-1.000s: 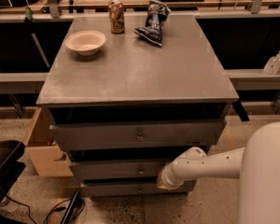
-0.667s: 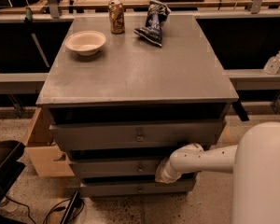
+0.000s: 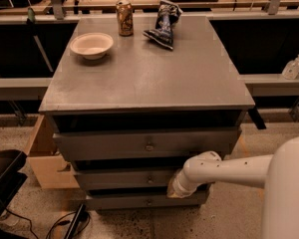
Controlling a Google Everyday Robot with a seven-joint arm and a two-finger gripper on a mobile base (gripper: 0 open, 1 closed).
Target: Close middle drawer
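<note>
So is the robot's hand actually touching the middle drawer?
Cannot tell: the camera view shows the hand overlapping the middle drawer front, its wrist hiding any contact point.

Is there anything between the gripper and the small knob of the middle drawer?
No. In the camera view the gripper is at the right part of the middle drawer front; only bare grey front lies between it and the knob.

Your hand (image 3: pixel 176 189) is at the right end of the middle drawer (image 3: pixel 124 178) front. The left stretch of that front is bare for you. A cardboard box (image 3: pixel 42 161) stands close on the left.
</note>
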